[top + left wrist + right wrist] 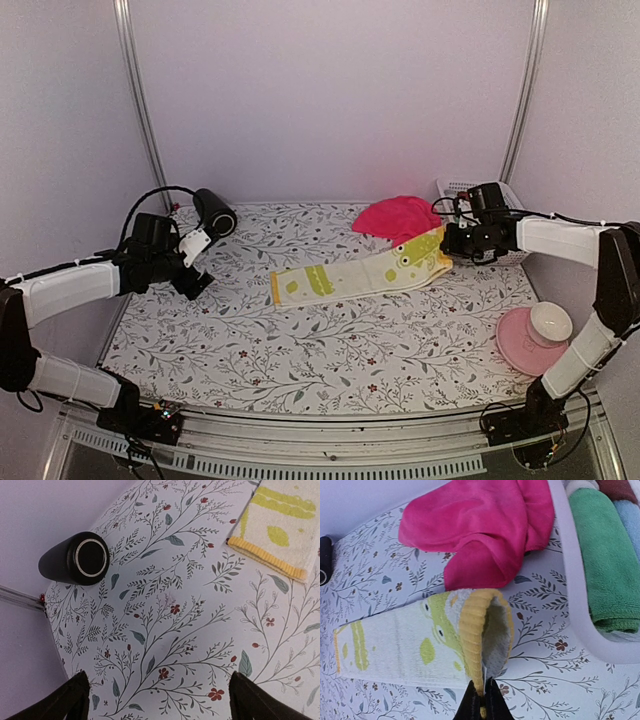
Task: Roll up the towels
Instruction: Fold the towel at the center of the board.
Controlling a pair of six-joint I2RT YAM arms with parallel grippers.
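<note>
Pinching the yellow towel at its right end

Starting at the left, we see the left gripper hanging above the floral tablecloth, its claw spread wide and holding nothing. Its wrist camera shows only the two dark fingertips at the bottom corners, with bare cloth between them. That view also looks into the open mouth of the black cylinder, which the top camera shows as a dark tube lying near the back left corner.

In the middle, the yellow-patterned towel lies as a long strip running left to right. Its left hem is flat on the table, well apart from the left claw.

Further right, a hot pink towel sits crumpled just behind the strip's raised end. The right gripper is closed narrowly on the yellow hem. The right wrist camera shows what the top view hides: the towel end curls up and over into a loop, its edge caught between the meeting fingertips.

That camera alone shows folded green and blue towels inside the white basket. Nearest us on the far right stands a pink plate carrying a white bowl.
</note>
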